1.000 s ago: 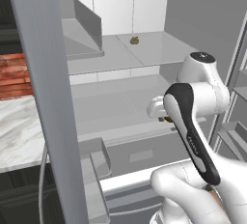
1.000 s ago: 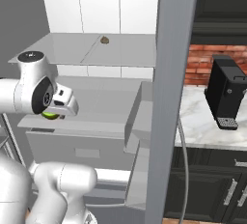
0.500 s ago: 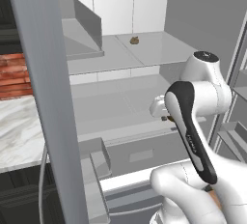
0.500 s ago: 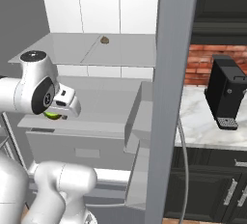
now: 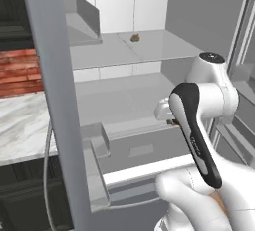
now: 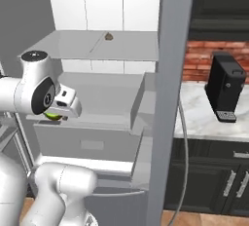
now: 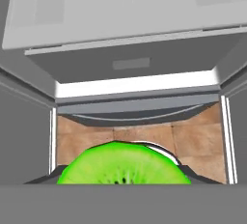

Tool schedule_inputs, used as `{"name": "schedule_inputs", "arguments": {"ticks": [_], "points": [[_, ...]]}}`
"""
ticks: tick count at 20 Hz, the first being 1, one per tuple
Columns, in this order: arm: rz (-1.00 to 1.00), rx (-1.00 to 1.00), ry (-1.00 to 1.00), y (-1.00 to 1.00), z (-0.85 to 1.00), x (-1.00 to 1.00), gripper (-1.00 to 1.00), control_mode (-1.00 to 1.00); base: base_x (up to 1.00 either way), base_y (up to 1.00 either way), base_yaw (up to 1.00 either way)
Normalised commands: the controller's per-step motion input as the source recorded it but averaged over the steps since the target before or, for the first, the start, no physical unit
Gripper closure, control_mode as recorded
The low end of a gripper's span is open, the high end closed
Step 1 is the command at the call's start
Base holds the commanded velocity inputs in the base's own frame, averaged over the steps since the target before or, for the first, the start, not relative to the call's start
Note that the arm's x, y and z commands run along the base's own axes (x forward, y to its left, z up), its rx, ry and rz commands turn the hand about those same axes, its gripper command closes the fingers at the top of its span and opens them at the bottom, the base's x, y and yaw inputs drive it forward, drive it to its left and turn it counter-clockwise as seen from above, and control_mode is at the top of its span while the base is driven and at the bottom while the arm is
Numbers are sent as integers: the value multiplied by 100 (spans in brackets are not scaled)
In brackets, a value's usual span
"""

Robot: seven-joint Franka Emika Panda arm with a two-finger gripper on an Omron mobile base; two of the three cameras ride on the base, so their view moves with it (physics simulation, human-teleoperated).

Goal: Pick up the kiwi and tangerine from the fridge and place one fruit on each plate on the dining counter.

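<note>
1. The fridge (image 6: 112, 69) is shown open and unchanged; the small brown lump (image 6: 109, 36) remains on the upper shelf.
2. The gripper (image 6: 56, 116) is clenched on the kiwi (image 7: 123, 165), held in front of the shelf edge, barely displaced since before.

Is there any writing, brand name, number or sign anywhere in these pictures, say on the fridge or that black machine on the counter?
No text can be read in any view except small white lettering on the robot arm's black strip, seemingly PANDA.
The fridge: plain grey steel and white inside, no brand or label.
The black coffee machine: a small round mark on the front near the top, too small to read; its light patch near the base is too small to tell.
The drawer: a blank grey plate, no lettering.
The kiwi in the gripper: no sticker.
</note>
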Motion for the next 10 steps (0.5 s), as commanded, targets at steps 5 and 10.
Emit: {"name": "schedule_inputs", "arguments": {"ticks": [5, 10], "points": [[0, 0, 0, 0, 0, 0, 100, 100, -100, 8, -10], [0, 0, 0, 0, 0, 0, 100, 100, -86, 0, -66]]}}
